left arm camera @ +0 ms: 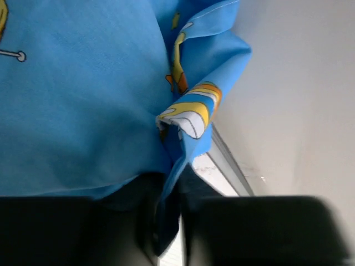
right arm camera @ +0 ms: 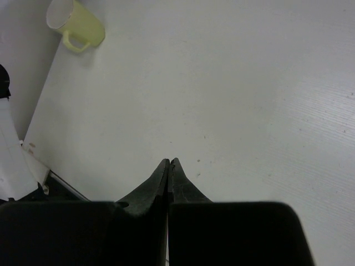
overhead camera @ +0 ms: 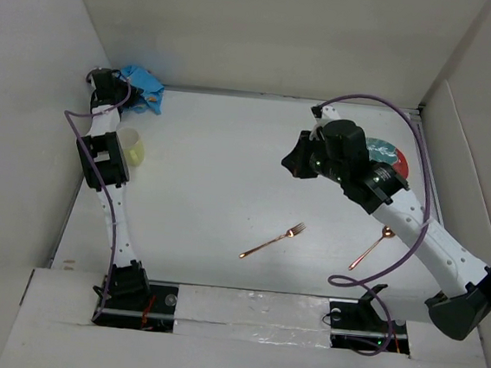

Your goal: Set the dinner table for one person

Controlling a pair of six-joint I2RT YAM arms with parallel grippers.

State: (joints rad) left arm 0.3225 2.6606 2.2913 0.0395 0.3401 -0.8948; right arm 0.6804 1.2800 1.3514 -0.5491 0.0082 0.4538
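A fold of the blue cartoon-printed cloth [left arm camera: 83, 100] is pinched by the left gripper [left arm camera: 169, 202]; the right gripper [right arm camera: 168, 165] is seen pressed together, empty, above the dinner table [right arm camera: 249, 83].

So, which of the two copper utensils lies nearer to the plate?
The spoon, with the round bowl, on the right, just this side of the plate. The fork, with tines, lies further left.
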